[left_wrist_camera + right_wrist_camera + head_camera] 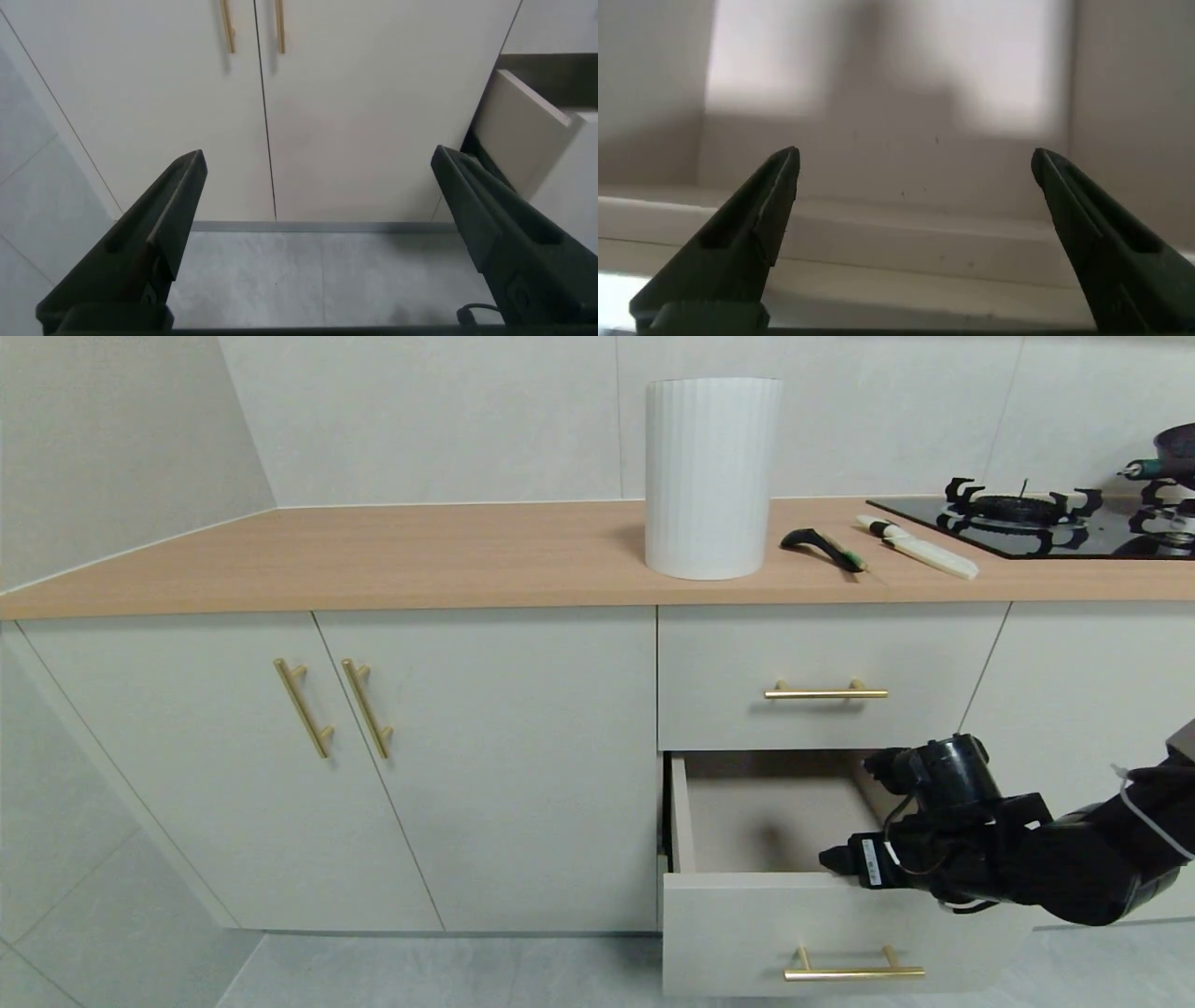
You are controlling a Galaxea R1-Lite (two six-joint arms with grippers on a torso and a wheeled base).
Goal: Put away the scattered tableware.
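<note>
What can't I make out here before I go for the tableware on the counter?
Inside of the white container: head view, its own wall hides any contents.
Front floor of the open drawer: head view, hidden by its front panel and the right gripper; blurred in the right wrist view.
Dark pot by the stove: cut off by the head view's right edge.
Black-handled tool: head view, too small to tell its kind.

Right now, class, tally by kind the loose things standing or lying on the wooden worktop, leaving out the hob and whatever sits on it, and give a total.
Tall white ribbed container: 1
Black and green utensil: 1
Cream-coloured knife: 1
Total: 3
</note>
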